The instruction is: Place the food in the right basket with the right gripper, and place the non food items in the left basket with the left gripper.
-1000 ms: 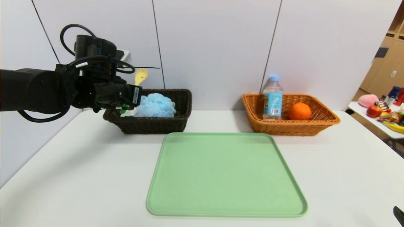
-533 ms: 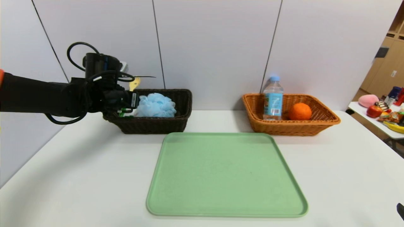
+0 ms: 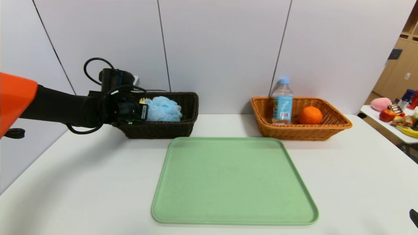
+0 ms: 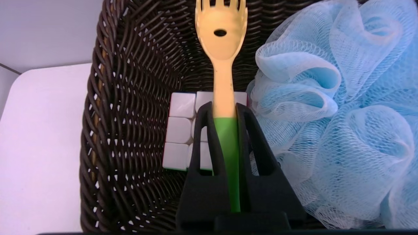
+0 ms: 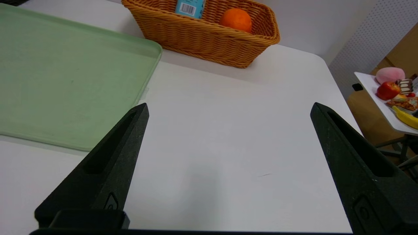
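Gripping: the left gripper is clamped on the green handle of the yellow spork, holding it over the inside of the left basket, tines pointing toward the basket's far wall.
Left basket: dark brown wicker, at the back of the white table, behind the far left corner of the green tray.
Bath pouf: the light-blue bath pouf lies in the left basket, just beside the spork.
Puzzle cube: the white puzzle cube sits on the left basket's floor, under the gripper's fingers.
Right gripper: the right gripper hovers above bare table, well apart from the left basket, near the tray's right edge, jaws spread wide with nothing between them.
Right basket: the orange-tan right basket stands across the table from the left basket, holding the upright water bottle and the orange fruit side by side.
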